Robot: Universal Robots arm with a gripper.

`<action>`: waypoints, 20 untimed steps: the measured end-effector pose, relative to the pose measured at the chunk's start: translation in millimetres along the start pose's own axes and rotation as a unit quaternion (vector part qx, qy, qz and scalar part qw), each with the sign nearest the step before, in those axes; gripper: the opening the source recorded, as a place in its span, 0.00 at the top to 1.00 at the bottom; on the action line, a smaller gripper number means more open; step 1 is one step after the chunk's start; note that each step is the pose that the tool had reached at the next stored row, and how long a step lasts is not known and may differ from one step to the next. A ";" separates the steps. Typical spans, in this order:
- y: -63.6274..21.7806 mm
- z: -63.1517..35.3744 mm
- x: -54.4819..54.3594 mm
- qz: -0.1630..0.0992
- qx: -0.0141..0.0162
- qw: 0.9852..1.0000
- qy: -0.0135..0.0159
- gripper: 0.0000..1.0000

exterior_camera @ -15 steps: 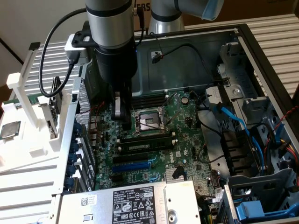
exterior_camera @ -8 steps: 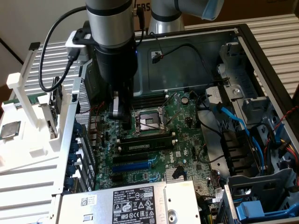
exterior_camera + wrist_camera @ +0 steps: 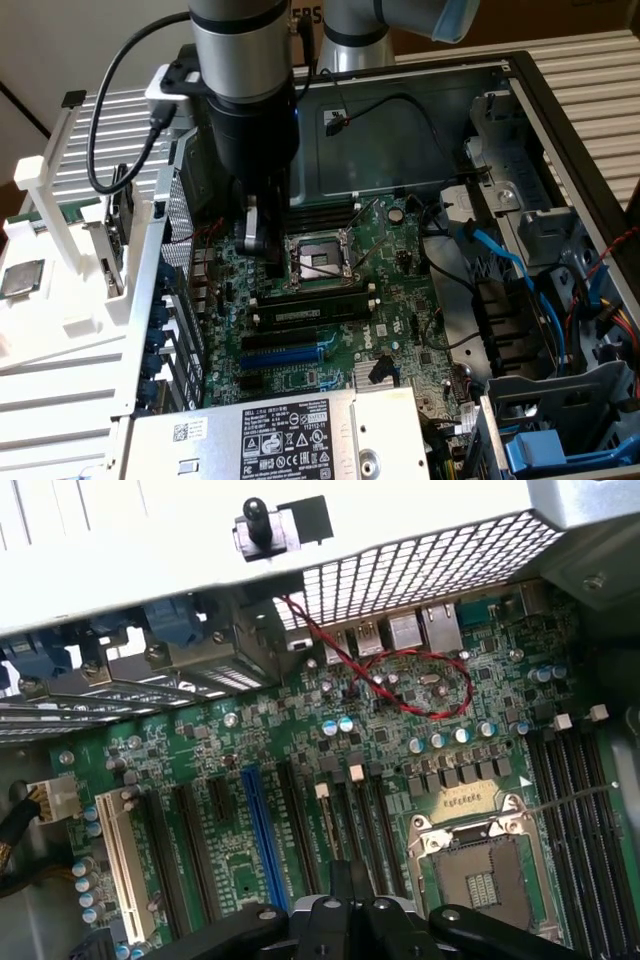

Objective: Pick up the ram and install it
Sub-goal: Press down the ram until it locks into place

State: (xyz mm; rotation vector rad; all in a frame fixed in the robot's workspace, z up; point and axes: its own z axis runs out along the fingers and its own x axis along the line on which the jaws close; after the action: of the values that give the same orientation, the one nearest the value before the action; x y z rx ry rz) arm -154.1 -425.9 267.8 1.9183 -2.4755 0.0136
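Apparently the pick-up is done and the insertion is at least far along. The ram [image 3: 305,311] stands on edge in a black slot on the motherboard [image 3: 400,270], just beside the empty processor socket [image 3: 318,258], on the side toward the blue slot [image 3: 285,355]. Whether its end latches have snapped home cannot be told, so full seating is unconfirmed.

Ram's long axis runs across the exterior view from left to right, parallel to the neighbouring slots, with the pale label strip facing the blue slot.

Gripper [image 3: 257,240]: fingers closed with nothing between them, poised over the slot's end at the exterior view's left and not clearly touching the ram.
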 end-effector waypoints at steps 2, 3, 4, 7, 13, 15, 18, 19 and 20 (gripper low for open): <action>-0.8 0.1 0.2 0.002 0.000 1.000 0.000 0.89; -1.1 0.1 0.3 0.003 0.000 1.000 0.000 0.89; -1.6 0.2 0.3 0.004 0.000 1.000 0.000 0.89; -4.8 0.3 -0.6 0.006 0.000 1.000 0.000 0.89; -8.2 0.2 -1.4 0.025 0.000 1.000 0.000 0.89; -8.3 0.3 -1.4 0.042 -0.001 0.999 0.000 0.89; -8.3 0.3 -1.4 0.067 -0.001 0.998 0.000 0.89; -8.3 0.3 -1.5 0.075 -0.001 0.997 0.000 0.89; -8.3 0.2 -1.4 0.083 -0.001 0.997 0.000 0.89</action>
State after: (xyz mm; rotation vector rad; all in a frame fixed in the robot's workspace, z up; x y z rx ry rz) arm -145.7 -426.6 267.6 1.7062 -2.6255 0.0122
